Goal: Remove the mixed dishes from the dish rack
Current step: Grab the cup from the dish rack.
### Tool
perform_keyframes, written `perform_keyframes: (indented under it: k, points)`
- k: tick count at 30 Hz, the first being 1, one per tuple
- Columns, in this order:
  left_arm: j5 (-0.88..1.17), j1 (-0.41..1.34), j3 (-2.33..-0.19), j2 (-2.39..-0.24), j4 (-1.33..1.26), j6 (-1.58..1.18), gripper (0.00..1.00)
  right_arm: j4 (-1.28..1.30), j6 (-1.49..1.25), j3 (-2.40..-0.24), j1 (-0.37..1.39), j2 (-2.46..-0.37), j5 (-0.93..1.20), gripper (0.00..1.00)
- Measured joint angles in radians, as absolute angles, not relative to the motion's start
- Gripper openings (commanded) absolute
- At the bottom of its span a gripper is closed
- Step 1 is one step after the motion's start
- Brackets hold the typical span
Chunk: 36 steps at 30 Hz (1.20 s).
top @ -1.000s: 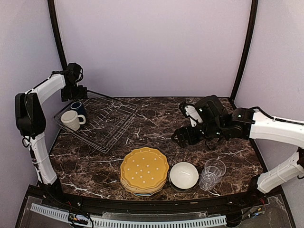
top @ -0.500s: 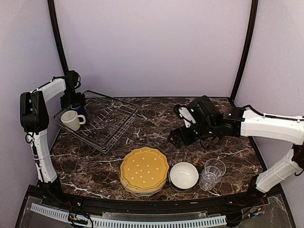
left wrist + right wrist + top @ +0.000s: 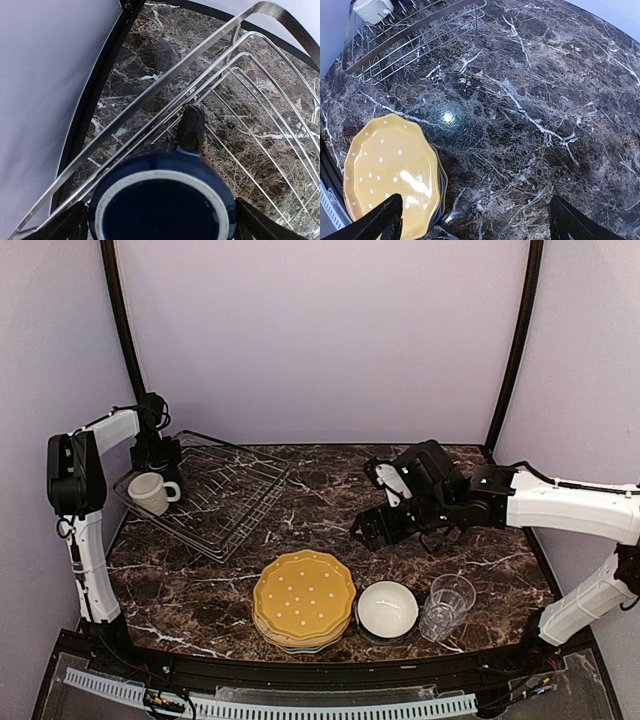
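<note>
The wire dish rack (image 3: 215,498) sits at the back left and holds a cream mug (image 3: 150,492) and a dark blue mug (image 3: 168,470). My left gripper (image 3: 157,453) hangs open right over the dark blue mug (image 3: 162,200). Its fingers (image 3: 62,227) stand on either side of the rim, and I cannot tell whether they touch it. At the front stand a stack of plates with the yellow plate (image 3: 303,598) on top, a white bowl (image 3: 387,609) and a clear glass tumbler (image 3: 445,606). My right gripper (image 3: 375,528) hovers open and empty above the marble.
The rack's rim wires (image 3: 200,65) run close behind the dark mug's handle. The purple wall stands just left of my left arm, the black frame post behind it. In the right wrist view the yellow plate (image 3: 390,170) lies at the lower left, the rack (image 3: 410,40) further off.
My left gripper has come down and inward onto the dark blue mug in the rack's corner. My right arm has drifted a little to the left, still open.
</note>
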State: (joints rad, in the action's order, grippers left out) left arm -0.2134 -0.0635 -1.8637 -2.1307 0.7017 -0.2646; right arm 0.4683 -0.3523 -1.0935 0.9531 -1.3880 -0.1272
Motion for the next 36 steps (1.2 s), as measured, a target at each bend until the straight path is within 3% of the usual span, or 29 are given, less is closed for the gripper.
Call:
perform_keyframes:
  k: [6, 20, 27, 36]
  points:
    - [-0.214, -0.064, -1.864, -2.154, 0.678, -0.237, 0.93, 0.458, -0.358, -1.093, 0.953, -1.397, -0.107, 0.99]
    - [-0.147, -0.064, -1.899, -2.167, 0.724, -0.209, 0.55, 0.449, -0.394, -1.093, 0.952, -1.399, -0.085, 0.99]
    - [-0.096, -0.063, -1.848, -2.091, 0.711, -0.210, 0.52, 0.449, -0.408, -1.093, 0.952, -1.399, -0.081, 0.99]
    - [0.080, -0.064, -1.684, -1.752, 0.601, -0.234, 0.46, 0.451, -0.451, -1.100, 0.952, -1.406, -0.112, 0.99]
